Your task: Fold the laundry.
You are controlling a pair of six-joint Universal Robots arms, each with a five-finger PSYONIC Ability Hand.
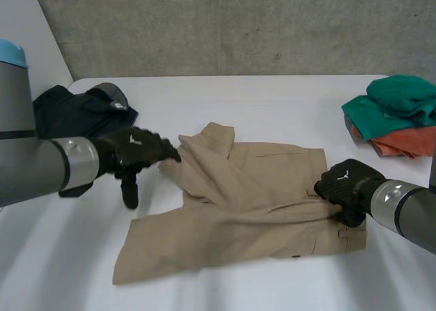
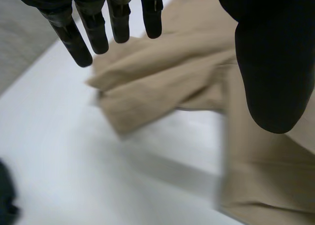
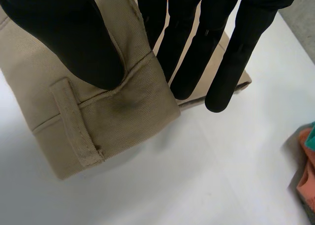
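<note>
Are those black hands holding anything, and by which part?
The right hand pinches the tan trousers by the waistband, thumb on top. The left hand is open by a trouser leg, holding nothing.

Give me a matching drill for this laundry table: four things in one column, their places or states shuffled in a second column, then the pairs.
1. beige cotton trousers
2. dark crumpled garment
3. green folded cloth
4. right hand

A. on top of an orange cloth
B. pinching a waistband
C. lying in the middle of the white table
D. heaped beside the left arm

Pairs: 1-C; 2-D; 3-A; 4-B.
</note>
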